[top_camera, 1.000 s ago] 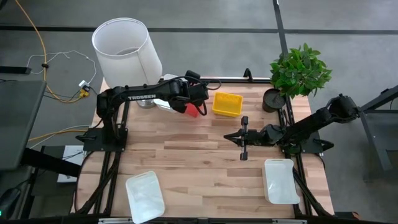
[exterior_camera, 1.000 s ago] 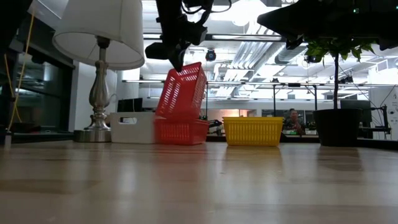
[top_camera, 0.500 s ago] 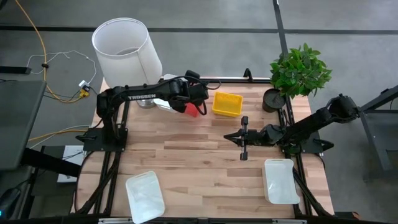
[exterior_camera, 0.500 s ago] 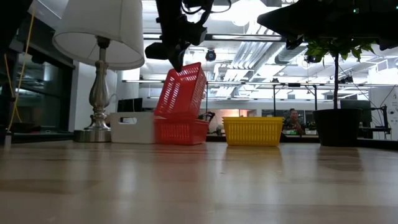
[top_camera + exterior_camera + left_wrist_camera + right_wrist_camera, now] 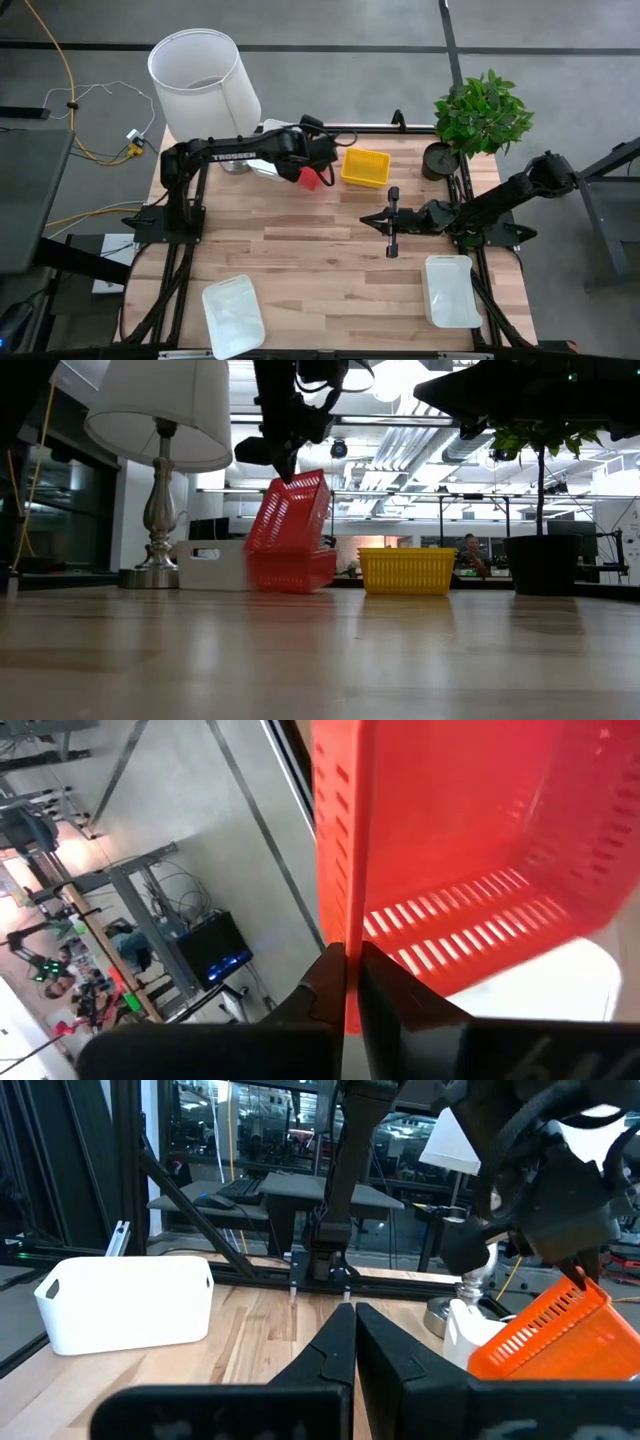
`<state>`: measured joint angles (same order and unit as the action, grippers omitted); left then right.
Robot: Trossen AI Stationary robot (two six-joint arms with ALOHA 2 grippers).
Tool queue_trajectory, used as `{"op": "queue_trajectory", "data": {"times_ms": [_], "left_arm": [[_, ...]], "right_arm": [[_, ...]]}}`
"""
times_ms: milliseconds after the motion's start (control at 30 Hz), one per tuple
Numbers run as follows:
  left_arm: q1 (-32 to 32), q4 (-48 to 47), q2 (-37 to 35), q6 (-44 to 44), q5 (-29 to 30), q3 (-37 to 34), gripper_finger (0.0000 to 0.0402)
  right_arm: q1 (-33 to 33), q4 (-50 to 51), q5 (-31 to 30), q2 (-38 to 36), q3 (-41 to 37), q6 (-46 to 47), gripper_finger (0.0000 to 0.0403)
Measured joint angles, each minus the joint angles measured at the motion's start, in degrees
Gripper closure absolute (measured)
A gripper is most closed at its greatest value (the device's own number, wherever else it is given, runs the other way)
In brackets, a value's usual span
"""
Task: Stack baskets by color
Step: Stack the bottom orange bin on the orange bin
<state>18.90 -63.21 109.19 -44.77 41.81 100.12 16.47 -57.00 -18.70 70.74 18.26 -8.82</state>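
Observation:
My left gripper (image 5: 284,464) is at the table's far middle, shut on a red basket (image 5: 291,512) that tilts steeply. Its lower end goes into a second red basket (image 5: 292,571) standing on the table. A yellow basket (image 5: 365,167) stands just to the right of them, and a white basket (image 5: 212,565) just to the left, by the lamp. Two more white baskets (image 5: 233,315) (image 5: 452,290) lie near the front edge. My right gripper (image 5: 390,223) hovers shut at the middle right with nothing in it. My left gripper pinches one wall of the red basket at its rim (image 5: 348,935), one finger inside the basket and one outside. The fingers slant down from the table's left. The basket hangs tilted below them, its lower end (image 5: 285,550) in the red basket beneath.
A lamp with a white shade (image 5: 203,72) stands at the far left corner, and a potted plant (image 5: 480,115) at the far right corner. Bare wood lies between the front white baskets and across the table's middle (image 5: 300,250).
My left gripper has come down a little with the tilted red basket, whose upper edge now stands lower over the red basket beneath. The grip stays shut.

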Motion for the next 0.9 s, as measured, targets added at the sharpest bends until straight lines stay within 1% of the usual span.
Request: {"op": "queue_trajectory", "data": {"times_ms": [300, 533, 667, 900], "left_arm": [[0.0, 1.0, 0.2, -0.7, 1.4, 0.0, 0.0401], [-0.6, 1.0, 0.2, -2.4, 1.0, 0.0, 0.0396], [-1.0, 1.0, 0.2, -3.7, 0.8, 0.0, 0.0376], [-1.1, 3.4, 0.2, -3.9, 0.8, 0.0, 0.0323]], "right_arm": [[0.0, 0.2, 0.0, 0.0, 0.0, -0.1, 0.0403], [0.0, 0.2, 0.0, 0.0, 0.0, 0.0, 0.0403], [0.0, 0.2, 0.0, 0.0, 0.0, -0.1, 0.0403], [0.0, 0.2, 0.0, 0.0, 0.0, -0.1, 0.0403]]}}
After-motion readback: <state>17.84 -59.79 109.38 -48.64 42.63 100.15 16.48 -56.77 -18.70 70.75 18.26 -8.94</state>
